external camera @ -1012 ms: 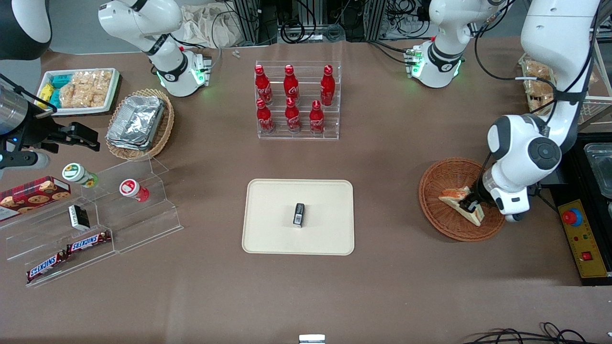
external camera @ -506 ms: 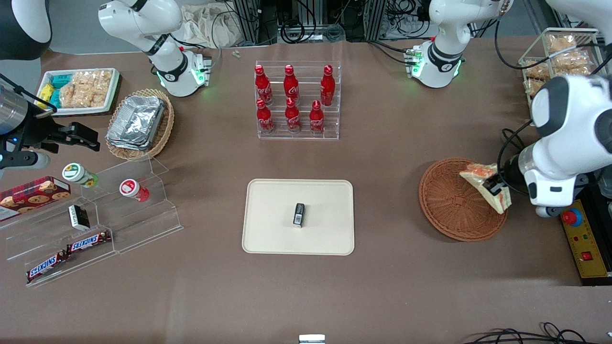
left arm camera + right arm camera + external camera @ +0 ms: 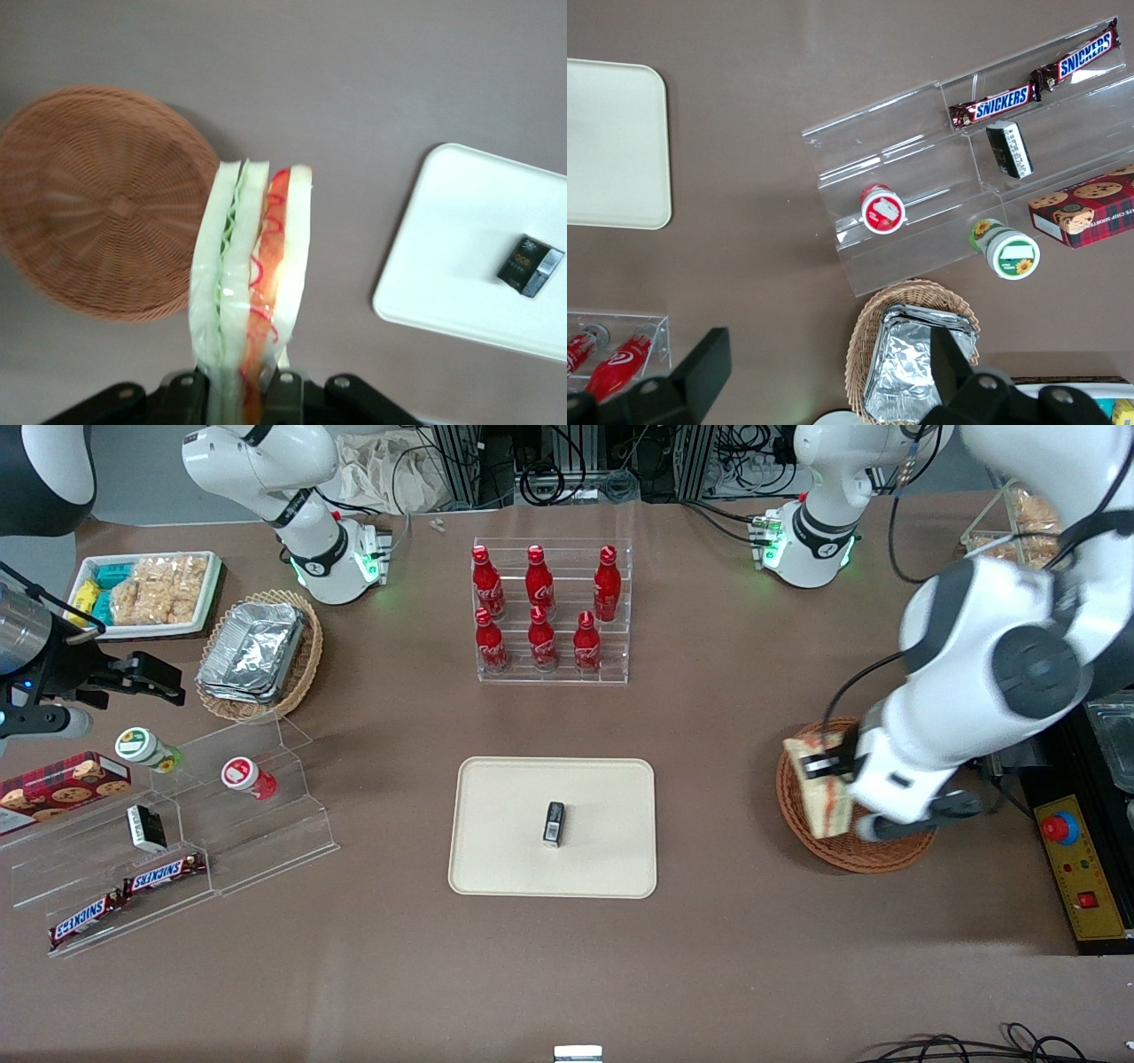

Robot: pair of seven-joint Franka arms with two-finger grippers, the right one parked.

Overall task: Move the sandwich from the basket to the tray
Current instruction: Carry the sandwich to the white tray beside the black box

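Tool clenched on the sandwich, which hangs clear above the basket at the working arm's end of the surface (cut edge with red and green filling shows in the wrist view). Tray sits mid-surface well back from the front edge, carrying a small black box.

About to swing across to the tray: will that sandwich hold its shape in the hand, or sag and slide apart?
The sandwich hangs straight from the hand above the basket, so it looks fairly stiff. Its glossy wrap may be slippery. It's pinched only at one end, so a fast swing could make it wobble.
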